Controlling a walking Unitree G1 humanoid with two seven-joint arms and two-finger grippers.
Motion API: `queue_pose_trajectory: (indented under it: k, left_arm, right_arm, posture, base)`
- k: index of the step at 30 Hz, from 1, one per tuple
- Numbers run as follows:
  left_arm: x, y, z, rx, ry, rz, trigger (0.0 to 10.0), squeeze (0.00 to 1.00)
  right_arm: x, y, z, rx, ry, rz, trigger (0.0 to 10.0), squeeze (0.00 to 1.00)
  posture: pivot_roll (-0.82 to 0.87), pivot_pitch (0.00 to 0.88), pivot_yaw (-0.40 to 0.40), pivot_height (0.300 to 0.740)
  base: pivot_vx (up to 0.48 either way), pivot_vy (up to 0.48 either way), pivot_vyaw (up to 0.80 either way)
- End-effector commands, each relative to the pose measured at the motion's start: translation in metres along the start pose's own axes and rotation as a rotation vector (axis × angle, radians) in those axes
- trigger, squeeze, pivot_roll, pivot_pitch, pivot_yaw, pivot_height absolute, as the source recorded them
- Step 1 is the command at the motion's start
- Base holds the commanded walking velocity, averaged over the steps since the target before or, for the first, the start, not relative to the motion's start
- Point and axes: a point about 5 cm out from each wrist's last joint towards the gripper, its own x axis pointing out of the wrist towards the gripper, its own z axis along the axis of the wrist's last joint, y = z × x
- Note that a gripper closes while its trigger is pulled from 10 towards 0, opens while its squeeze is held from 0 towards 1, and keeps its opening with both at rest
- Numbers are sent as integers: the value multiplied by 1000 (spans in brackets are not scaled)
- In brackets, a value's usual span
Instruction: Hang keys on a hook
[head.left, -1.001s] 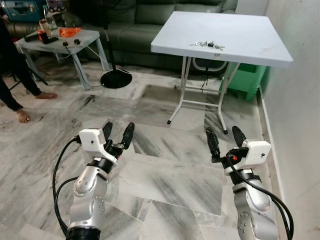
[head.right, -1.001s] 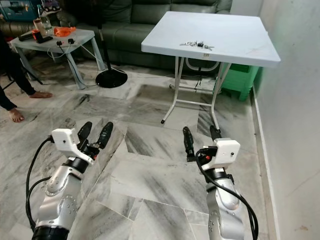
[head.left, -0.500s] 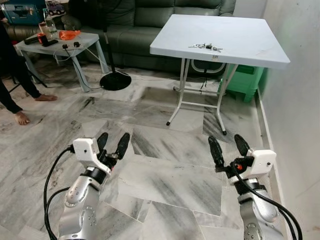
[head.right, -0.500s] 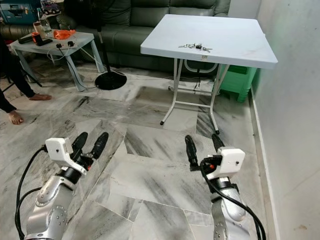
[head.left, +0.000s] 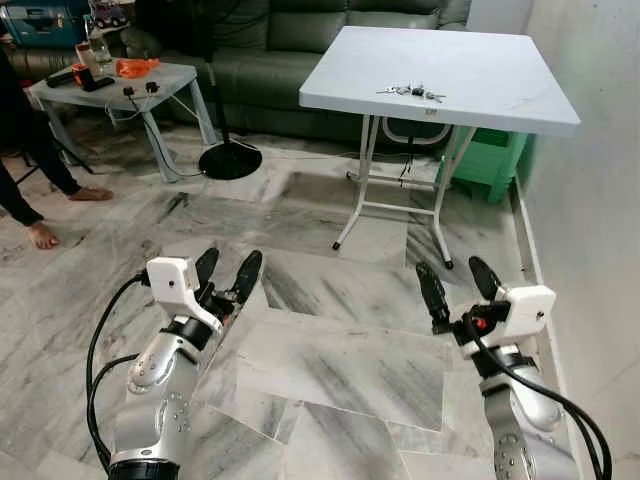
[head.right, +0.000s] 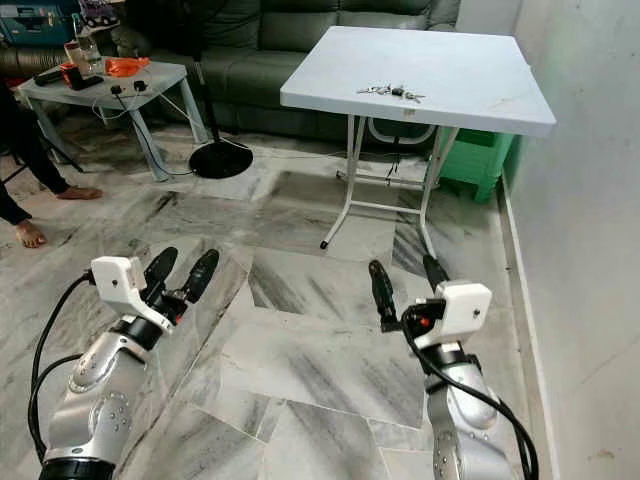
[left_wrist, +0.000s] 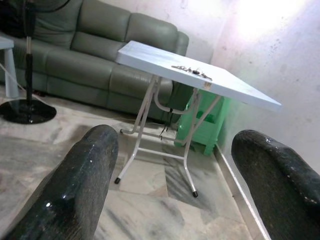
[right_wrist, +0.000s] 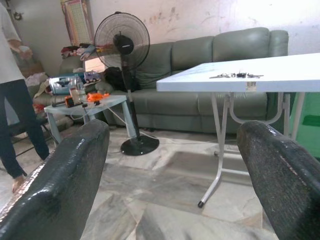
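Observation:
A bunch of keys (head.left: 412, 92) lies on a white folding table (head.left: 480, 95) ahead, near its front edge; the same keys (right_wrist: 237, 75) lie on the tabletop in the right wrist view. My left gripper (head.left: 226, 275) is held high over the marble floor, open and empty. My right gripper (head.left: 458, 285) is at about the same height on the other side, also open with nothing between its fingers. Both are well short of the table.
A green sofa (head.left: 270, 70) runs along the back. A standing fan's base (head.left: 230, 159) rests on the floor left of the table. A small side table (head.left: 150, 85) holds clutter at far left, beside a person's legs (head.left: 30, 190). A white wall (head.left: 600, 200) bounds the right; a green stool (head.left: 490, 160) sits under the table.
The camera view has shifted slightly. Both arms dipped and came back up a little; fingers stay open.

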Motion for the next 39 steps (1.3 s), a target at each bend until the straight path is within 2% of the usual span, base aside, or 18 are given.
queue_pose_trajectory:
  k: [1,6,15,39]
  left_arm:
    - [2,2,-1,-8,6,17,10000,0]
    - [5,-1,-2,-15,0,16,10000,0]
    - [5,-4,-9,-15,35,4,10000,0]
    - [11,-5,-11,-11,44,-12,10000,0]
  right_arm:
    - [2,-2,1,3,2,-12,10000,0]
    - [2,-1,0,7,0,-15,10000,0]
    - [3,-4,1,3,-3,-28,10000,0]
    - [2,-7,3,-9,-6,-27,10000,0]
  posture:
    - [-34,0,22,740]
    - [-35,0,22,740]
    - [-38,0,25,740]
    - [-52,0,26,740]
  base:
    - [0,0,0]
    - [0,0,0]
    - [255,0,0]
    - [325,0,0]
